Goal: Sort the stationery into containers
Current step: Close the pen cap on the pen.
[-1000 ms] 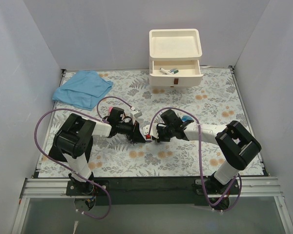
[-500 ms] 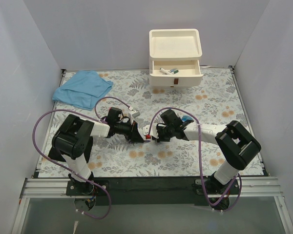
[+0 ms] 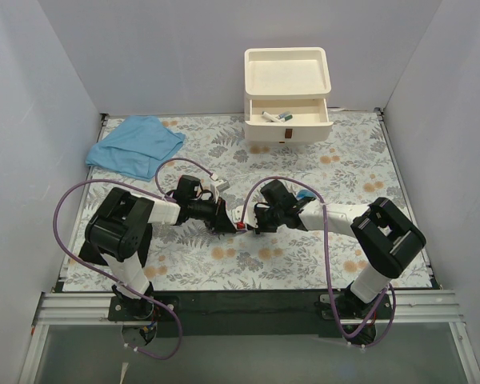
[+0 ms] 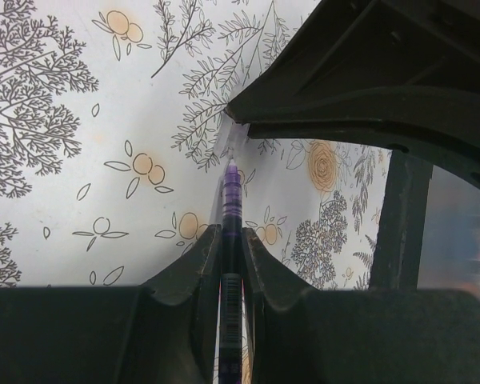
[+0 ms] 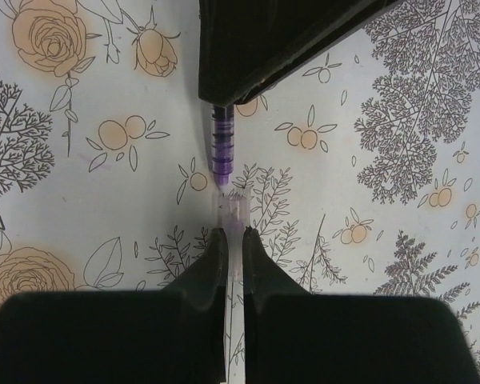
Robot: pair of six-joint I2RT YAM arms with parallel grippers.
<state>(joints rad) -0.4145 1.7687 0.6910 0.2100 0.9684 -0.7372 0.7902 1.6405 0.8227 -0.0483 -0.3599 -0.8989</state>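
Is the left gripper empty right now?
No, the left gripper is shut on a purple pen whose tip sticks out past its fingertips.

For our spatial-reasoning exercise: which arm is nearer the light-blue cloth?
Left. The left arm sits just below the light-blue cloth in the top view; the right arm is far to its right.

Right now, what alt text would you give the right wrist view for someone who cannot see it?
The right tool, entering from below, pinches a clear cap that meets the tip of a purple pen held from above by the left tool. Behind them lies a white floral table cover.
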